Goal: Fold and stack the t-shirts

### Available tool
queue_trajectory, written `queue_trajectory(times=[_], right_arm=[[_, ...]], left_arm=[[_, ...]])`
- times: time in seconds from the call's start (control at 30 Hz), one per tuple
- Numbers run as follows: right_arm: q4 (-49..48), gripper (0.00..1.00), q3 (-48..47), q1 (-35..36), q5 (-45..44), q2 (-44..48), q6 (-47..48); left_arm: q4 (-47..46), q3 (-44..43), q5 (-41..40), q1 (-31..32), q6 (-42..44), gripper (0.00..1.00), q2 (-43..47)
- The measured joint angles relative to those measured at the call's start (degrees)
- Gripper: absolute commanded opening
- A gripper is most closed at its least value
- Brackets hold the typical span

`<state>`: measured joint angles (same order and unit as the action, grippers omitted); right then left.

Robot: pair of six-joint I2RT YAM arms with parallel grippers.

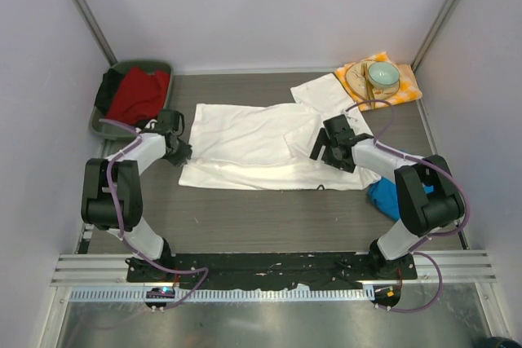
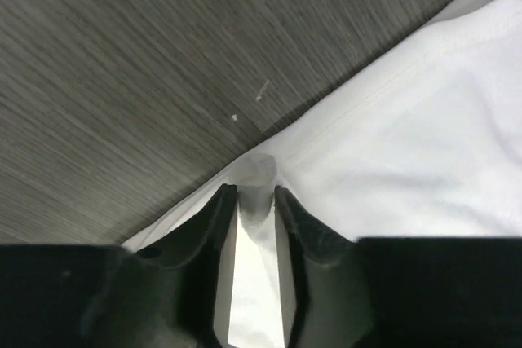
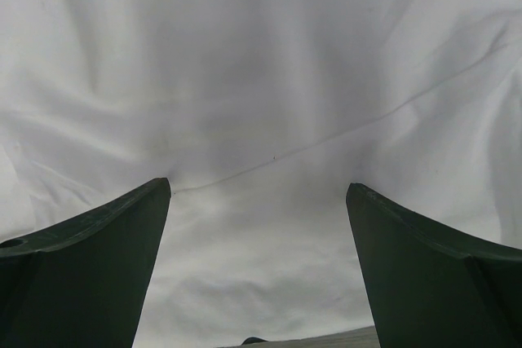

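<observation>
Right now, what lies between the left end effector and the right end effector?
Only the white t-shirt, spread on the table from the left end effector to the right end effector, as the top view shows.

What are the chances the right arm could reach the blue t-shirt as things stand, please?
Probably yes, awkwardly: the right gripper is open and empty over the white t-shirt, but the blue t-shirt lies partly under that arm's own elbow, near its base.

White tee (image 1: 261, 140) was plain, mid-frame; blue tee (image 1: 380, 198) bright, lower rt. Red cloth (image 1: 139, 94) lay in green bin (image 1: 155, 63), upper left. Napkin (image 1: 410, 87) upper rt was orange/white checked; bench (image 1: 261, 218) dk grey, streaked.
</observation>
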<state>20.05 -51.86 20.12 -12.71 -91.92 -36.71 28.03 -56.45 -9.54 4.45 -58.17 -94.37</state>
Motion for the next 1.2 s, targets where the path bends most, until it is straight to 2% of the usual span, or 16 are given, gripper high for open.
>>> queue_trajectory(times=[0.07,0.1,0.47,0.77,0.93,1.2], right_arm=[[-0.1,0.96,0.0,0.2,0.0,0.0,0.0],[-0.2,0.96,0.0,0.4,0.0,0.0,0.0],[-1.2,0.96,0.7,1.3,0.5,0.2,0.4],[-2.7,0.97,1.4,4.1,4.6,5.3,0.3],[-5.4,0.97,1.4,5.6,9.2,6.6,-0.8],[-6.0,0.97,4.4,5.7,10.6,10.6,-1.4]], left_arm=[[-1.5,0.1,0.4,-0.3,-0.2,0.91,0.1],[-2.4,0.2,0.7,-0.4,-0.4,0.99,0.3],[-5.9,2.1,4.0,-0.2,-1.9,1.0,5.6],[-8.3,12.3,5.9,4.8,-1.9,1.0,16.6],[-11.4,14.7,6.8,8.5,-1.3,1.0,14.8],[-17.6,13.7,7.0,9.7,0.2,1.0,9.2]])
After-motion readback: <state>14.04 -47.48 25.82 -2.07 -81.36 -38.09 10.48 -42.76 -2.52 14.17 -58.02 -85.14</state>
